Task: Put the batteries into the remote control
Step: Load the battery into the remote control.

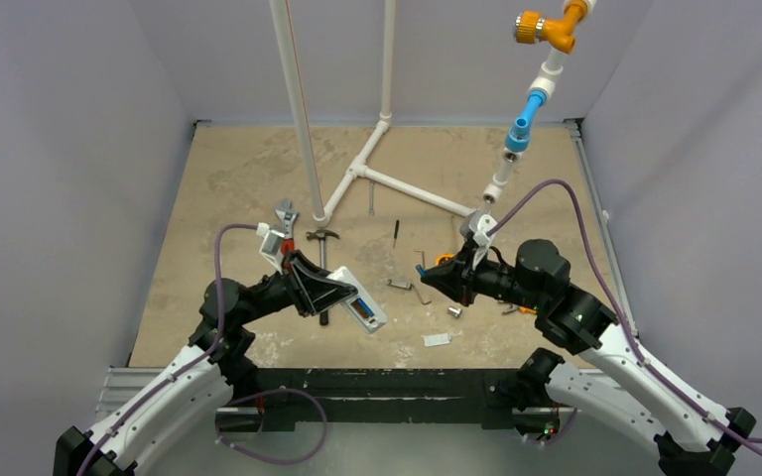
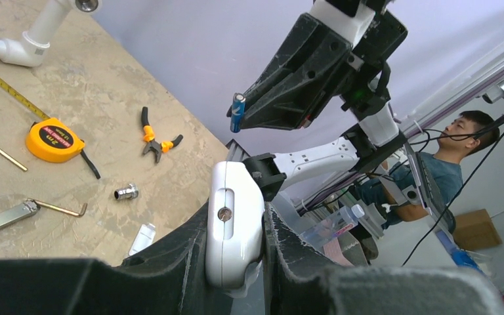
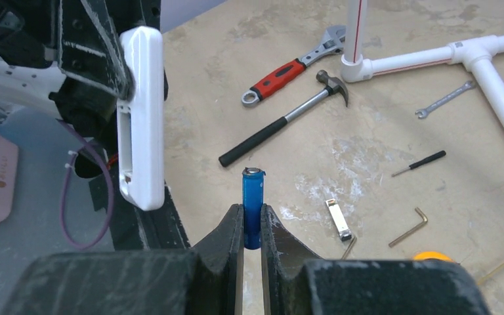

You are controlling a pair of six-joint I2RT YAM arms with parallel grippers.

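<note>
Right pincer (image 3: 251, 215) pinches blue battery (image 3: 252, 190), lower end hidden; left pincer (image 2: 235, 223) clamps remote (image 2: 236, 187), base hidden. Tape measure (image 2: 52, 140) label partly legible.

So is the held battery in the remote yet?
Out. The battery sticks up from the right gripper, clear of the remote.
</note>
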